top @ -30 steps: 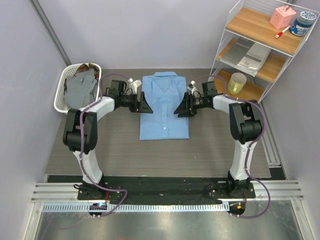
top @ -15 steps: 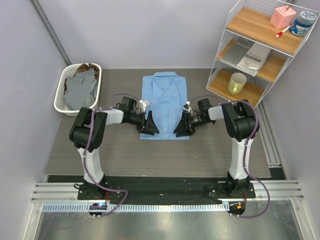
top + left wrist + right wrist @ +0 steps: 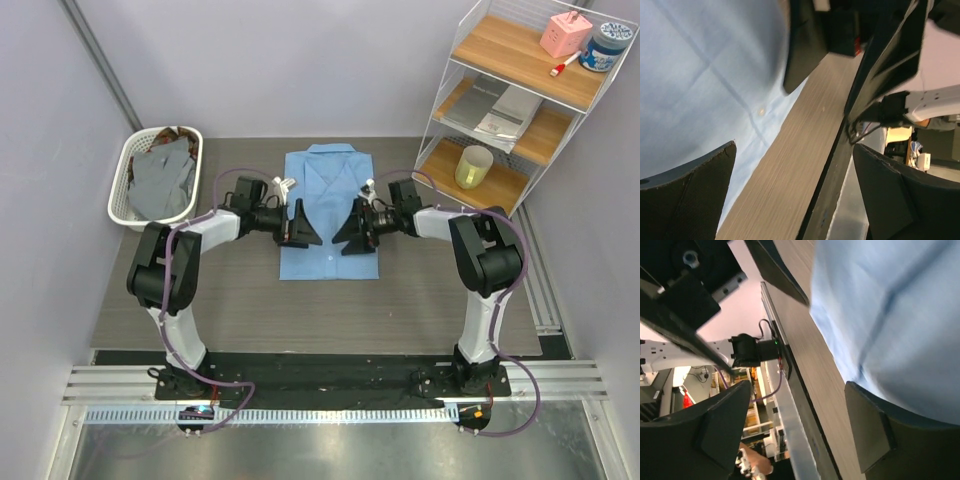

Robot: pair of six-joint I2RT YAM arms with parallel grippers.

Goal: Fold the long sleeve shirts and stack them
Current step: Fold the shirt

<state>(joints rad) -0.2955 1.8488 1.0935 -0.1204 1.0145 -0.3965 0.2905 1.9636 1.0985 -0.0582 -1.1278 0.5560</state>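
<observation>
A light blue collared long sleeve shirt (image 3: pixel 329 205) lies folded into a tall rectangle at the middle of the table, collar at the far end. My left gripper (image 3: pixel 301 226) is open and empty over the shirt's left edge, near its lower half. My right gripper (image 3: pixel 352 226) is open and empty over the shirt's right edge, facing the left one. The left wrist view shows the blue cloth (image 3: pixel 695 85) and the right gripper opposite. The right wrist view shows the blue cloth (image 3: pixel 890 315) beside its fingers. Grey and brown shirts (image 3: pixel 160 180) lie in the basket.
A white laundry basket (image 3: pixel 122 185) stands at the far left of the table. A wire shelf unit (image 3: pixel 510 100) stands at the far right with a yellow cup (image 3: pixel 473 167), folded papers, a pink box and a blue-lidded jar.
Both grippers first slid toward me along the shirt's side edges, then moved back up and inward over the cloth. The shirt stays flat and folded.
</observation>
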